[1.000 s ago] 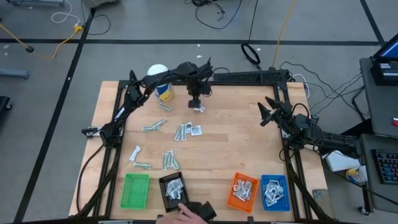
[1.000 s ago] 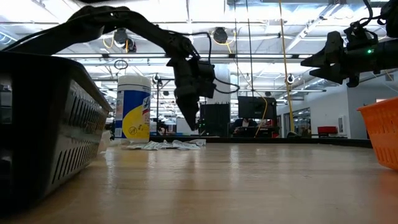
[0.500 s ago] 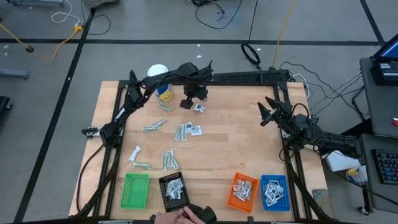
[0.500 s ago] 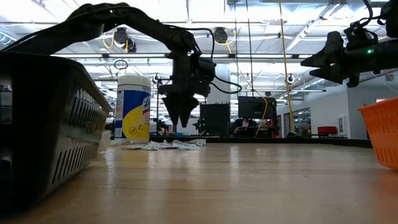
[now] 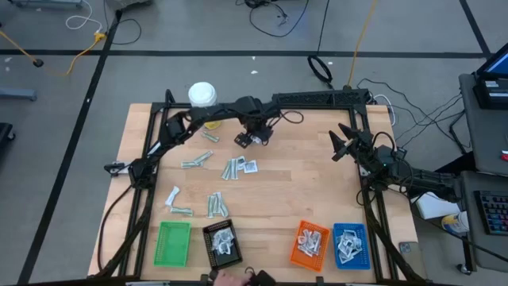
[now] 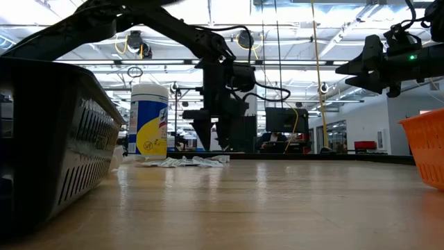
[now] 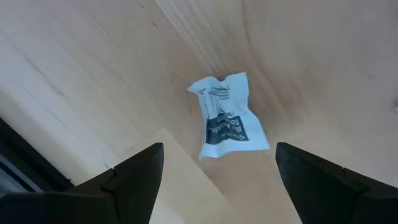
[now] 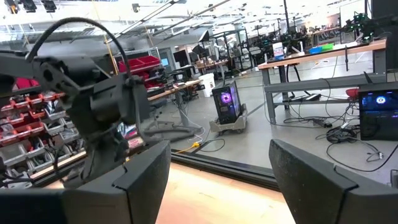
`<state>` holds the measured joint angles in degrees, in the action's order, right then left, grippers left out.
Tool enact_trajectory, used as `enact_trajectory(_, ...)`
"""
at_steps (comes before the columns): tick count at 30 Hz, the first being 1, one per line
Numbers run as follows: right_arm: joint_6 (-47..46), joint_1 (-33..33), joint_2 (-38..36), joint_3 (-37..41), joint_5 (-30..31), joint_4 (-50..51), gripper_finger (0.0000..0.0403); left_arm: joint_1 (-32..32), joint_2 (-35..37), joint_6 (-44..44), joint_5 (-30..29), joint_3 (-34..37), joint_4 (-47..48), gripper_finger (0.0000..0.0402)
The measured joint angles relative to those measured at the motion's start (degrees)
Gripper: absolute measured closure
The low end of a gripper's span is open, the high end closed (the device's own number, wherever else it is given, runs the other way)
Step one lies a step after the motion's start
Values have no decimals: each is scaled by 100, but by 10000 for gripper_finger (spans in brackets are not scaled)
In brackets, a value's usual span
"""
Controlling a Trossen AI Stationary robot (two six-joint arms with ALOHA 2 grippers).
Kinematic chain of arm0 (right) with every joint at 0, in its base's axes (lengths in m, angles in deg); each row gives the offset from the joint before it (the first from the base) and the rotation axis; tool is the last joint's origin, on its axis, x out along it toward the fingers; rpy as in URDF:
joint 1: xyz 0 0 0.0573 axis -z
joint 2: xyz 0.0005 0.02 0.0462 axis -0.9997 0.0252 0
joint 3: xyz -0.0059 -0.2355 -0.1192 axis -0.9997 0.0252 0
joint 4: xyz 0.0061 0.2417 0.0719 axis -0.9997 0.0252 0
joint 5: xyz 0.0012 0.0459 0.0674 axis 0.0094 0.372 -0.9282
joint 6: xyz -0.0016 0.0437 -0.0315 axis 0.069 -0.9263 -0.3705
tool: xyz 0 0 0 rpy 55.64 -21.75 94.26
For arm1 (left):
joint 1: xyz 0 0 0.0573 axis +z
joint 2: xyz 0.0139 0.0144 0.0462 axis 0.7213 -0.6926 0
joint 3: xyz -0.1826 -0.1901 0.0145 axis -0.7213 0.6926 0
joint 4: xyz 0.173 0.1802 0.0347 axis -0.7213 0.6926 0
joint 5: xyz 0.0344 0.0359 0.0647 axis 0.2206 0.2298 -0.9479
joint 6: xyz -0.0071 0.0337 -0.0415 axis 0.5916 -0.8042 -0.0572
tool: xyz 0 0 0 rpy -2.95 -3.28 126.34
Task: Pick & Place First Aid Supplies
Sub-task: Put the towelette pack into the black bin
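Note:
My left gripper (image 5: 248,141) (image 6: 214,144) stands open near the table's far edge, pointing down. Its fingers stand on either side of a crumpled white-and-blue sachet (image 7: 227,118) that lies flat on the wood, without touching it. More sachets and pale wrapped strips lie loose toward the table's middle and left: a sachet (image 5: 250,167), strips (image 5: 231,168), (image 5: 197,161), (image 5: 216,205), and a packet (image 5: 172,194). My right gripper (image 5: 340,144) (image 6: 350,68) (image 8: 221,180) hangs open in the air over the right edge.
Along the near edge stand a green tray (image 5: 162,253), a black tray (image 5: 209,248), an orange tray (image 5: 295,253) and a blue tray (image 5: 364,248), the last three holding packets. A white bottle with a yellow label (image 5: 202,97) (image 6: 149,121) stands at the far left. A person's hand (image 5: 230,279) shows at the near edge.
My left gripper has turned about its wrist and come down closer to the table over the sachet at the far edge; the arm's elbow has swung toward the right. The person's hand at the near edge has drawn back. The sachet has stayed in place.

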<state>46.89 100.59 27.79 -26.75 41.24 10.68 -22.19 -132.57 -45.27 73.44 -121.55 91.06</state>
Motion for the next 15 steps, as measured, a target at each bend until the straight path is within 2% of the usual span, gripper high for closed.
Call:
enact_trajectory(8,0,0,0,1,-1,0,135,-97,-2,-464,-472,208,-231,111)
enact_trajectory(12,0,0,-1,1,0,1,135,-76,-2,-823,-344,208,-173,124)
enact_trajectory(15,1,0,0,1,-1,1,136,28,-2,-1020,-8,208,-235,127)
